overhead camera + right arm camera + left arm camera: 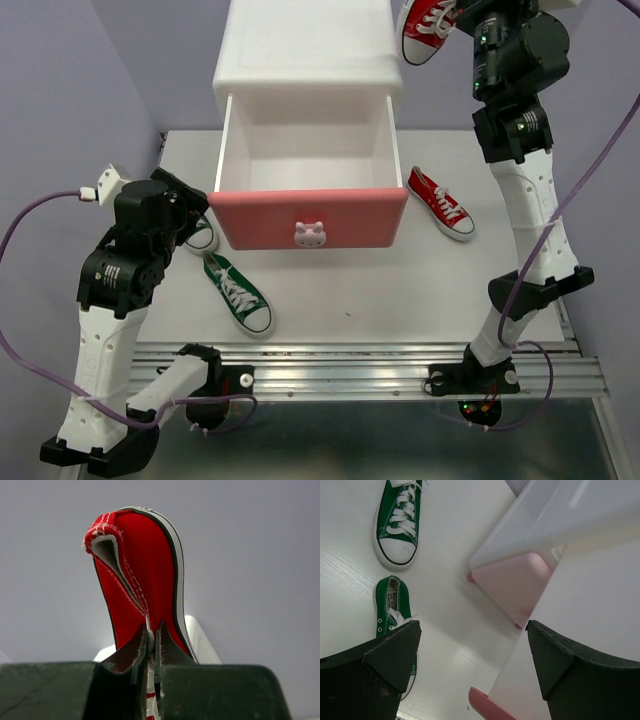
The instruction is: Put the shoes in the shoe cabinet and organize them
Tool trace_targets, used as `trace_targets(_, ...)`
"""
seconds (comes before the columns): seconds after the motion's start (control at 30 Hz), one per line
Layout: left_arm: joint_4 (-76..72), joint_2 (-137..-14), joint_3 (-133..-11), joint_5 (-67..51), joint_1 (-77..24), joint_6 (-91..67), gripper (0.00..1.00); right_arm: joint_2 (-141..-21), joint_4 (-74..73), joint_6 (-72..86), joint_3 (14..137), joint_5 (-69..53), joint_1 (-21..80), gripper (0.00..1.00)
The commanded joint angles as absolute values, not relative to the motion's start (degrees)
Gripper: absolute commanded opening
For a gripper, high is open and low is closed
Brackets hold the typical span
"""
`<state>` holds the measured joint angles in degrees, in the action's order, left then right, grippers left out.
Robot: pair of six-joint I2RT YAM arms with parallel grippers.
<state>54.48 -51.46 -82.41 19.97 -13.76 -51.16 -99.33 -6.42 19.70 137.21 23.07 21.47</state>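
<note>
A: Red shoe [428,30]: where, and how held?
B: Aloft beside the shoe cabinet [305,45] top; right gripper [150,642] clamped on its soft canvas upper; judged light, floppy, likely to swing; left gripper [472,632] spread beside the open drawer [310,218].

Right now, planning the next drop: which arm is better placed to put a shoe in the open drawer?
Probably right: the right gripper holds a red sneaker raised beside the cabinet. The left gripper is open and empty, above the green sneakers.

Bright even light, soft shadows, sharp focus
</note>
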Motion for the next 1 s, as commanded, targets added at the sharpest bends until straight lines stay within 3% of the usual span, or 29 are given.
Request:
trace_targets(0.0, 55.02, -50.19, -81.65, 22.15, -13.71, -52.47, 0.99, -100.72, 7.12, 24.42, 143.25, 16.71, 21.71, 0.01)
trace_targets(0.23, 55.90, -50.10, -82.26, 22.67, -13.62, -52.47, 0.99, -103.97, 3.69, 39.36, 145.55, 3.54, 23.19, 0.00)
trace_targets(0.6, 56.34, -49.40, -81.48, 22.06, -13.62, -53.96, 0.99, -104.59, 0.97, 37.37, 145.37, -5.88, 33.57, 0.01)
trace_targets(0.97, 57.48, -47.99, -79.98, 22.32, -13.62, -55.54, 0.99, -103.10, -6.84, 31.99, 141.95, -5.10, 42.62, 0.01)
